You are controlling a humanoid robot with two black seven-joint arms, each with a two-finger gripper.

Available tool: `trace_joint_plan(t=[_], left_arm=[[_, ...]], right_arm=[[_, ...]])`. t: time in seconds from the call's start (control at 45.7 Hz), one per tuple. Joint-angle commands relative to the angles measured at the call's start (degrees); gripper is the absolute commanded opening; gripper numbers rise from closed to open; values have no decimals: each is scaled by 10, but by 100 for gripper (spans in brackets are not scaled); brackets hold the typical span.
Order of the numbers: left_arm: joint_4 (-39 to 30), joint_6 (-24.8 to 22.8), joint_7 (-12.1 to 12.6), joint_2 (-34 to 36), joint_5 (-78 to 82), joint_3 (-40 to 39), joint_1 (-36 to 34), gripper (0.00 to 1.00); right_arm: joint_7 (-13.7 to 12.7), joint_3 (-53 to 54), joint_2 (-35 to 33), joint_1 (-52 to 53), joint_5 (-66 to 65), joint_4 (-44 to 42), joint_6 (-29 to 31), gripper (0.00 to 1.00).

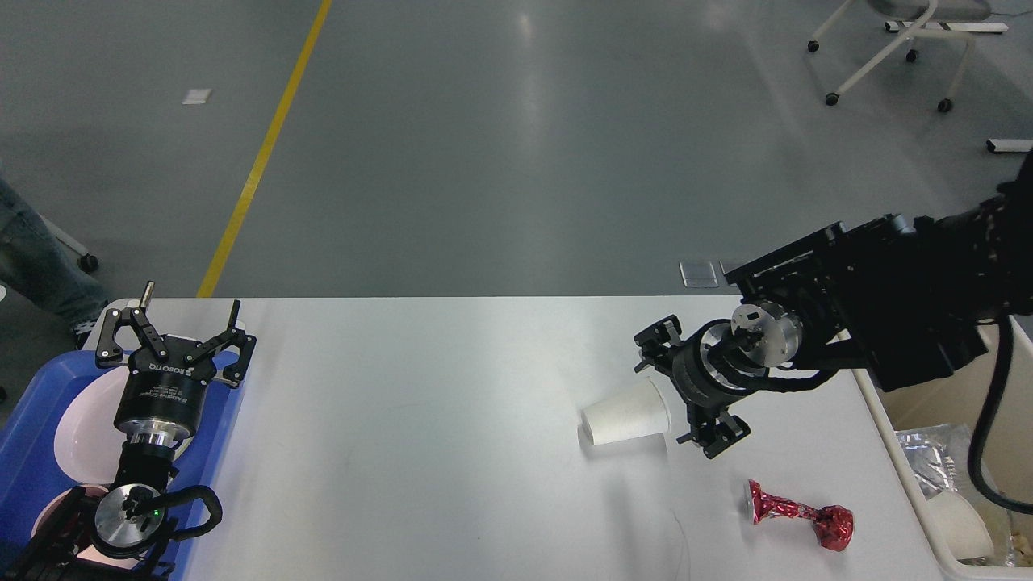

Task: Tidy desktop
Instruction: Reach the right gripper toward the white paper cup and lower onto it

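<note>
A lab or workshop: grey floor (500, 161) with yellow line (262, 153).

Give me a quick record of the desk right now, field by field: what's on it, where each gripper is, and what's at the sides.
desktop: white, holds two loose items
paper cup: white, on its side, right of centre
red foil wrapper: crumpled, near front right
right gripper: open, at the cup's wide end
left gripper: open, above the blue tray
cream bin: right edge, holds trash
</note>
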Motion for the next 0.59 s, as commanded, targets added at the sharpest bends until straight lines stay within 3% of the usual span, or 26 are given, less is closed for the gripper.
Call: trace_joint_plan(t=[0.0, 0.241, 0.569], left_arm=[[0, 0, 0, 0, 0, 0, 0, 97], [0, 0, 0, 0, 0, 0, 0, 97], [0, 0, 0, 0, 0, 0, 0, 97]], right_arm=[[0, 59, 4, -82, 0, -72, -2, 100], [-4, 70, 72, -186, -4, -209, -5, 100], [-4, 82, 96, -297, -3, -349, -14, 99]])
